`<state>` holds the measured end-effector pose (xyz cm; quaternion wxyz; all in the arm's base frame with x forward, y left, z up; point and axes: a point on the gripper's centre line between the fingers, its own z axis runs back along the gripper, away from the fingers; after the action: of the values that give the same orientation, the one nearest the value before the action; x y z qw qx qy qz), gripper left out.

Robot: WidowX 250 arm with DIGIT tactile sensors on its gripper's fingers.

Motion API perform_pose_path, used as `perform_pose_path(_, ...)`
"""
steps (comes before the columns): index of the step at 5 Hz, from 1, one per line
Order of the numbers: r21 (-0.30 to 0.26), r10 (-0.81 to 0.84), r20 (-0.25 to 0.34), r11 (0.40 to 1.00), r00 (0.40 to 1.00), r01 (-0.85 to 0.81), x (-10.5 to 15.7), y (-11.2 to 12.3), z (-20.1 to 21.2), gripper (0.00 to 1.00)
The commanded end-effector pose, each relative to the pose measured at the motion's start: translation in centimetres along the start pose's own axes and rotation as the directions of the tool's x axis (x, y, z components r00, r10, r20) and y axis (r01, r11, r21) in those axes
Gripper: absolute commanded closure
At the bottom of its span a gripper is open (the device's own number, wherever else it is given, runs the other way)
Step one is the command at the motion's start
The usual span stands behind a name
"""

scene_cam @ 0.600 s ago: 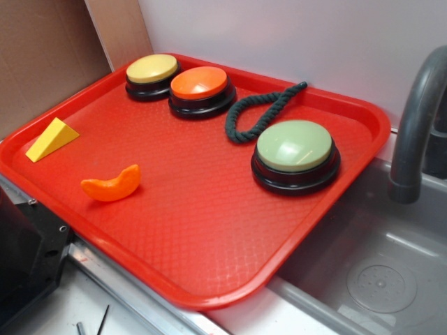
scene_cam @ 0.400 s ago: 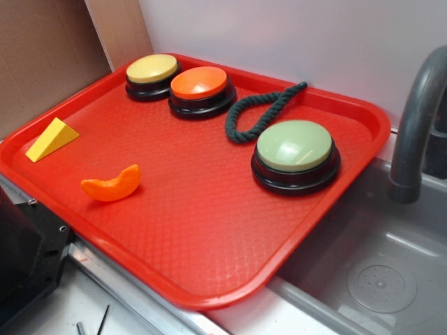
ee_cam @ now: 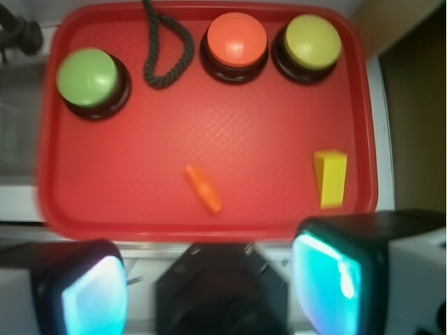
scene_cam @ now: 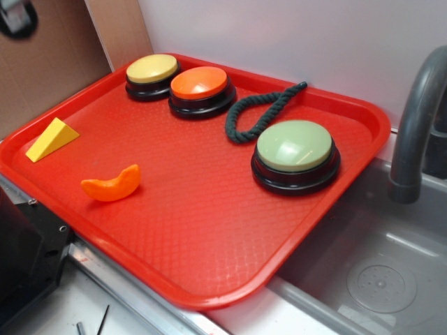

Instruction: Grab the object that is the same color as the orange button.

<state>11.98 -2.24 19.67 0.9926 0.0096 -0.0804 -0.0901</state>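
A red tray [scene_cam: 209, 230] carries everything. In the exterior view the crescent [scene_cam: 112, 185] lies at about 8 o'clock on the tray, tips up on its curved edge and touching nothing. The yellow wedge [scene_cam: 51, 138] sits beyond it at about 9 o'clock, near the tray's left rim. The orange button [scene_cam: 200, 89] stands at about 12 o'clock, just beside the yellow button [scene_cam: 151, 74] in the far corner. A dark rope [scene_cam: 258, 112] loops between the orange button and the green button [scene_cam: 295, 153], which sits at about 2 o'clock. A grey faucet [scene_cam: 415, 125] rises at the right over a sink [scene_cam: 377, 279].

In the wrist view the tool [ee_cam: 209, 286] hangs high above the near rim of the tray, its two fingers [ee_cam: 335, 279] spread wide apart with nothing between them. The crescent shows just past them, at about 12 o'clock from the tool, well apart from both fingers.
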Motion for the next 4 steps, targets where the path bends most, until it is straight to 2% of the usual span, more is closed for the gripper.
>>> perform_pose_path(1,0.018,-0.027,0.032,0.999,0.999,0.027,-1.4,0.0,-6.6,0.0)
perform_pose_path(2,-0.02,-0.032,-0.047,0.999,0.998,0.031,-1.8,0.1,-9.9,0.0)
perform_pose_path(3,-0.072,-0.131,-0.092,0.99,0.987,0.124,-1.1,0.1,-12.9,0.0)
perform_pose_path(4,-0.064,-0.267,-0.147,0.964,0.953,0.26,0.2,0.5,-15.1,0.0)
